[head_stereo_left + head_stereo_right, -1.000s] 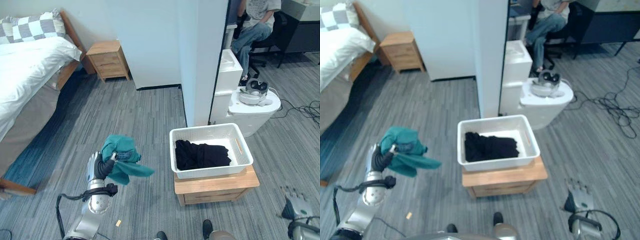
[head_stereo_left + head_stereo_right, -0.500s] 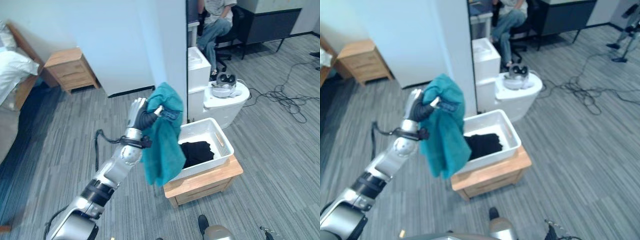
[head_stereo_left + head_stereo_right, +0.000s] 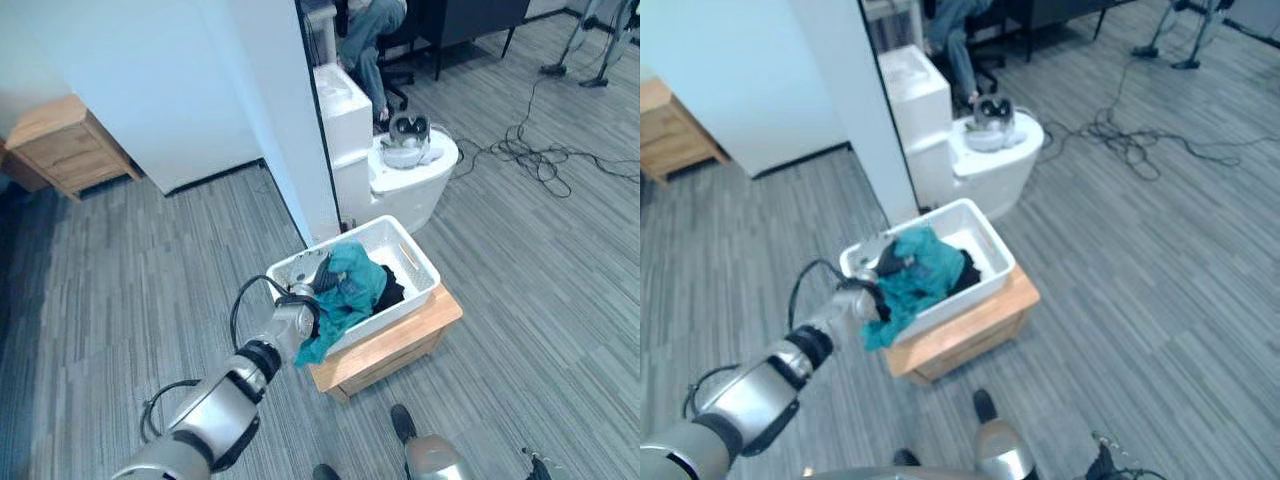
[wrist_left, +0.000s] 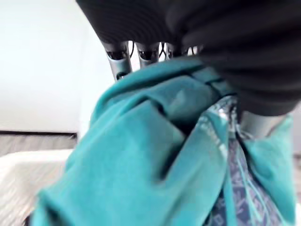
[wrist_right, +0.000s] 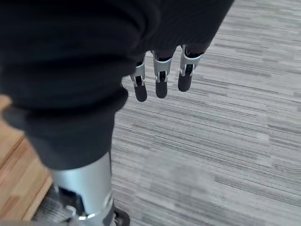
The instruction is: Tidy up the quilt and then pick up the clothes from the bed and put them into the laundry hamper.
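My left hand [image 3: 303,293] is at the left rim of the white laundry hamper [image 3: 421,263], shut on a teal garment [image 3: 352,288]. In the left wrist view the teal garment [image 4: 155,155] bunches against the palm under the curled fingers [image 4: 121,60]. Most of the cloth lies inside the hamper on top of black clothes [image 3: 392,291]. One end hangs over the near rim toward the wooden stand [image 3: 395,340] that bears the hamper. My right hand [image 5: 161,81] hangs with straight fingers above the grey floor, holding nothing.
A white round unit [image 3: 412,170] with a headset on top stands behind the hamper, beside a white partition wall [image 3: 280,120]. A wooden nightstand [image 3: 58,150] is at the far left. A person sits on a chair [image 3: 368,22] at the back. Cables [image 3: 525,152] lie on the floor to the right.
The camera has swung right, away from the bed. My left hand has come down from beside the hamper, bringing the teal garment onto it.
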Motion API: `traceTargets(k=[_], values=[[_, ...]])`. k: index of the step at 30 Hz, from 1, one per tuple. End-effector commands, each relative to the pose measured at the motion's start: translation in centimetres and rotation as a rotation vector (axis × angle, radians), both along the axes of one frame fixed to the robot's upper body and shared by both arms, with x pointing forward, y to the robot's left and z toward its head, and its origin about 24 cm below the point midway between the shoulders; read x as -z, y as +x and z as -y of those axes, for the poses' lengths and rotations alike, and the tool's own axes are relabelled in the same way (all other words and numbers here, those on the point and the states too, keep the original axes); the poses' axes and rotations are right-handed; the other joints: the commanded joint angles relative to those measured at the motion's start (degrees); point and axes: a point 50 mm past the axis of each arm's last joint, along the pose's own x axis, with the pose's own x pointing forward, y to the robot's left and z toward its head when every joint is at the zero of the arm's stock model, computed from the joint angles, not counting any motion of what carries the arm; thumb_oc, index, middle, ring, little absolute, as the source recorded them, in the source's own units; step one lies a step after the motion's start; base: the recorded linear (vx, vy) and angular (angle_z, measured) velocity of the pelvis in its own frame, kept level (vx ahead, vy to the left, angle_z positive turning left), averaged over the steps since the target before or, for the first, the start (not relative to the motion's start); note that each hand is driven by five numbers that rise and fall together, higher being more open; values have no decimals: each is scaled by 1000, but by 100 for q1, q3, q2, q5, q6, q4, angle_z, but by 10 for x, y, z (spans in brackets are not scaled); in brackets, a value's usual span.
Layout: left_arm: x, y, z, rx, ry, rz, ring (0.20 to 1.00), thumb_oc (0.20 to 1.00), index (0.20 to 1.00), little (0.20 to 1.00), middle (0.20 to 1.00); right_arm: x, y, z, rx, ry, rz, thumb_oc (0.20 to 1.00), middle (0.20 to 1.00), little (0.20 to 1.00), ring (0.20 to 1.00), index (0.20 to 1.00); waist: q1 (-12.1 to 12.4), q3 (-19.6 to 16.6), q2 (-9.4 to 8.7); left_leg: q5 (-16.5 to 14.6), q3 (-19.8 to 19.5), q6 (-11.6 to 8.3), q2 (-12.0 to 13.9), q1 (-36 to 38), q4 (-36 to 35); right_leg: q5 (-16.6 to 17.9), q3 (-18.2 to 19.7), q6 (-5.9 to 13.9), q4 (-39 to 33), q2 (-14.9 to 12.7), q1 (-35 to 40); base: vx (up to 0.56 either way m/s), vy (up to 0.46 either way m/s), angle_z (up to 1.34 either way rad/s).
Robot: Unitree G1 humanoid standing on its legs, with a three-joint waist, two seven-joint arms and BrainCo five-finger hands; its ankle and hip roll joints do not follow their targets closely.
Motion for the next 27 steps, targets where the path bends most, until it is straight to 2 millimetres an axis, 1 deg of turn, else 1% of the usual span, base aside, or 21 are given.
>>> traceTargets(k=[1, 4, 5, 6, 7, 10, 11, 12, 13, 15, 17, 18, 19, 20, 21, 22, 23, 24, 25, 26, 27], values=[[-20, 17, -33, -139, -27, 25, 1000, 1000, 1000, 1000, 1000, 6, -10, -3, 58, 12, -41, 1000, 1000, 1000, 1000, 1000, 159, 17, -416, -127, -364, -386, 412, 43, -7, -909, 68, 457, 193, -187, 74, -4, -35, -2], [-11, 12, -40, -182, -105, -25, 1000, 1000, 1000, 1000, 1000, 7, -13, -4, 54, 13, -67, 1000, 1000, 1000, 1000, 1000, 226, 7, -415, -124, -374, -395, 435, 22, -7, -905, 22, 450, 162, -193, 93, 6, -11, 0], [-4, 5, -44, -244, -261, -51, 1000, 1000, 1000, 1000, 1000, 6, -8, -3, 48, 23, -56, 1000, 1000, 1000, 1000, 1000, 293, 18, -414, -105, -422, -399, 442, 37, -7, -910, -43, 435, 161, -201, 146, 25, -13, 7], [-1, 1, -46, -268, -332, -48, 1000, 1000, 1000, 1000, 1000, 4, -5, -3, 51, 29, -34, 1000, 1000, 1000, 1000, 1000, 332, 33, -409, -112, -449, -399, 443, 65, -7, -921, -67, 425, 153, -216, 199, 47, 2, 14], [4, -7, -45, -300, -468, -35, 1000, 1000, 1000, 1000, 1000, 0, 6, -5, 51, 51, 26, 1000, 1000, 1000, 1000, 1000, 405, 42, -398, -152, -489, -395, 433, 176, -7, -968, -139, 402, 161, -240, 332, 36, 20, 13], [11, -20, -48, -342, -599, -24, 1000, 1000, 1000, 1000, 1000, -3, 17, -9, 53, 72, 75, 1000, 1000, 1000, 1000, 1000, 498, 5, -402, -184, -571, -383, 418, 260, -7, -999, -179, 377, 177, -249, 436, 17, 2, 11], [14, -26, -51, -370, -672, -23, 1000, 1000, 1000, 1000, 1000, -5, 22, -11, 60, 87, 98, 1000, 1000, 1000, 1000, 1000, 544, -21, -402, -199, -605, -380, 407, 315, -7, -1017, -194, 366, 187, -258, 499, 40, 15, 34], [23, -39, -56, -427, -790, -44, 1000, 1000, 1000, 1000, 1000, -7, 34, -16, 62, 119, 126, 1000, 1000, 1000, 1000, 1000, 647, -89, -407, -230, -661, -360, 384, 396, -7, -1054, -218, 342, 216, -266, 590, 20, 11, 32], [23, -39, -56, -427, -790, -44, 1000, 1000, 1000, 1000, 1000, -7, 34, -16, 62, 120, 126, 1000, 1000, 1000, 1000, 1000, 650, -100, -405, -217, -657, -363, 390, 378, -7, -1040, -213, 335, 214, -259, 570, 25, 6, 26], [26, -48, -64, -450, -846, -48, 1000, 1000, 1000, 1000, 1000, -8, 44, -20, 32, 130, 130, 1000, 1000, 1000, 1000, 1000, 763, -167, -410, -244, -722, -349, 376, 450, -7, -1080, -239, 311, 250, -267, 653, 20, 5, 14], [32, -54, -71, -470, -837, -70, 1000, 1000, 1000, 1000, 1000, -7, 48, -22, 19, 132, 119, 1000, 1000, 1000, 1000, 1000, 835, -225, -414, -262, -760, -340, 363, 525, -7, -1113, -273, 295, 269, -278, 751, 28, 13, 13], [39, -60, -79, -509, -839, -88, 1000, 1000, 1000, 1000, 1000, -6, 51, -24, 20, 130, 105, 1000, 1000, 1000, 1000, 1000, 924, -294, -426, -276, -822, -332, 348, 558, -7, -1137, -316, 283, 299, -291, 800, 15, 10, 11], [39, -60, -79, -509, -839, -88, 1000, 1000, 1000, 1000, 1000, -6, 52, -24, 19, 130, 105, 1000, 1000, 1000, 1000, 1000, 919, -292, -429, -276, -826, -332, 347, 558, -7, -1139, -320, 283, 300, -293, 803, 19, 12, 25], [52, -72, -86, -567, -864, -130, 1000, 1000, 1000, 1000, 1000, -4, 51, -23, 33, 124, 82, 1000, 1000, 1000, 1000, 1000, 992, -334, -437, -294, -865, -322, 335, 599, -7, -1159, -331, 283, 317, -306, 847, 13, 10, 22], [52, -72, -86, -567, -864, -130, 1000, 1000, 1000, 1000, 1000, -3, 51, -23, 32, 124, 82, 1000, 1000, 1000, 1000, 1000, 990, -333, -438, -294, -866, -322, 334, 601, -7, -1160, -331, 284, 317, -306, 850, 27, 11, 19], [62, -82, -91, -616, -864, -160, 1000, 1000, 1000, 1000, 1000, -1, 48, -23, 50, 120, 64, 1000, 1000, 1000, 1000, 1000, 1034, -363, -447, -299, -884, -318, 327, 622, -7, -1165, -337, 281, 316, -310, 881, 32, 16, 6], [92, -112, -102, -741, -831, -271, 1000, 1000, 1000, 1000, 1000, 1, 46, -22, 76, 102, 34, 1000, 1000, 1000, 1000, 1000, 1107, -384, -445, -328, -920, -300, 317, 689, -7, -1205, -341, 277, 329, -320, 949, 33, 16, 10], [100, -122, -104, -768, -807, -313, 1000, 1000, 1000, 1000, 1000, 2, 46, -22, 84, 97, 23, 1000, 1000, 1000, 1000, 1000, 1133, -409, -438, -320, -929, -299, 320, 676, -7, -1197, -335, 266, 325, -313, 940, 20, 15, 10], [100, -122, -104, -768, -807, -312, 1000, 1000, 1000, 1000, 1000, 2, 46, -22, 84, 97, 23, 1000, 1000, 1000, 1000, 1000, 1133, -408, -439, -321, -929, -299, 320, 677, -7, -1197, -335, 266, 324, -313, 941, 12, 18, 8], [124, -153, -112, -783, -618, -458, 1000, 1000, 1000, 1000, 1000, 5, 46, -24, 100, 93, -2, 1000, 1000, 1000, 1000, 1000, 1190, -412, -430, -343, -973, -289, 307, 722, -7, -1229, -350, 260, 322, -329, 994, 0, 0, 0], [124, -153, -112, -783, -618, -458, 1000, 1000, 1000, 1000, 1000, 5, 46, -24, 100, 93, -1, 1000, 1000, 1000, 1000, 1000, 1194, -424, -428, -331, -969, -291, 312, 703, -7, -1216, -345, 255, 318, -323, 974, 26, 33, 4]])
